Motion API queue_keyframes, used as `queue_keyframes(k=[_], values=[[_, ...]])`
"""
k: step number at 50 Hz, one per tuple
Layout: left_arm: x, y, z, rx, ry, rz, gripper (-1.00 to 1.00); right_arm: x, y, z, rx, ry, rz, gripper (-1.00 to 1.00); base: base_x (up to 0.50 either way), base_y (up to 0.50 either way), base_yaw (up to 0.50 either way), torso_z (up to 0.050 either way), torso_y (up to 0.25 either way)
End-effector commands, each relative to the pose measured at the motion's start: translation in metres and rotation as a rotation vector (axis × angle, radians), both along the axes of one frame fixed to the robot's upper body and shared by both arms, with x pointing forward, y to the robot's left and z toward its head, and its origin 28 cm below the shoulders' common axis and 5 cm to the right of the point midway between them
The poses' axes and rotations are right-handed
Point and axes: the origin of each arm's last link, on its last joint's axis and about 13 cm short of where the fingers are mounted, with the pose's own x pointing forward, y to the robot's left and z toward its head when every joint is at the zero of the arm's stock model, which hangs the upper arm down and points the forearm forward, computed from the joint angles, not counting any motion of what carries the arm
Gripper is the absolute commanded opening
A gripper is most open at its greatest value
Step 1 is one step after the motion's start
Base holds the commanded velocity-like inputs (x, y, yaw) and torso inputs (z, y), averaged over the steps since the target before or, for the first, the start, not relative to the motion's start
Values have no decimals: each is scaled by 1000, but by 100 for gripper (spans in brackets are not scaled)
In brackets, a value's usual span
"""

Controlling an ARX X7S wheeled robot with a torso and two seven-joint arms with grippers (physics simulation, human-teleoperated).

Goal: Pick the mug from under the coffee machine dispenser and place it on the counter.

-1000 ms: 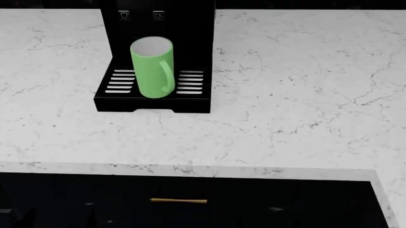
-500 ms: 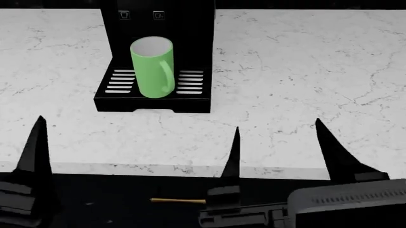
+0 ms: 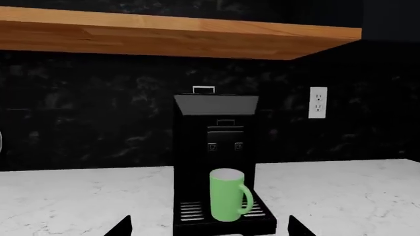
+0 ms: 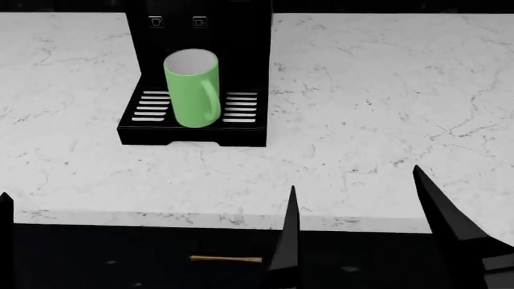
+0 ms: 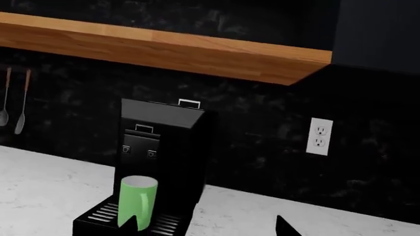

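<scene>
The mug (image 4: 191, 88) is standing upright on the drip tray of the coffee machine dispenser (image 4: 195, 72), at about eleven o'clock in the head view. The right gripper (image 4: 353, 208) is waiting near the counter (image 4: 362, 108) edge with its fingers spread wide apart. Only one tip of the left gripper (image 4: 5, 211) is showing in the head view, but the left wrist view shows it is open. I think the right one should be going slowly toward the mug's body, keeping off the handle.
</scene>
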Motion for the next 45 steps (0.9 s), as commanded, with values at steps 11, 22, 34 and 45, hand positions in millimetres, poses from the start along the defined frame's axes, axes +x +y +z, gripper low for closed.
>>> queue_keyframes(k=[11,22,34,45], values=[[-2,10,3,-68,70,93,100,-9,-6,1,53,38,-33,100,289,0,0,0,0],[-4,10,2,-70,68,97,100,-11,-5,-2,52,50,-23,100,321,0,0,0,0],[-4,11,1,-70,71,100,100,-11,-5,-4,60,58,-18,100,305,20,0,0,0],[-5,12,0,-73,77,101,100,-13,-5,-6,75,62,-15,100,276,112,0,0,1]])
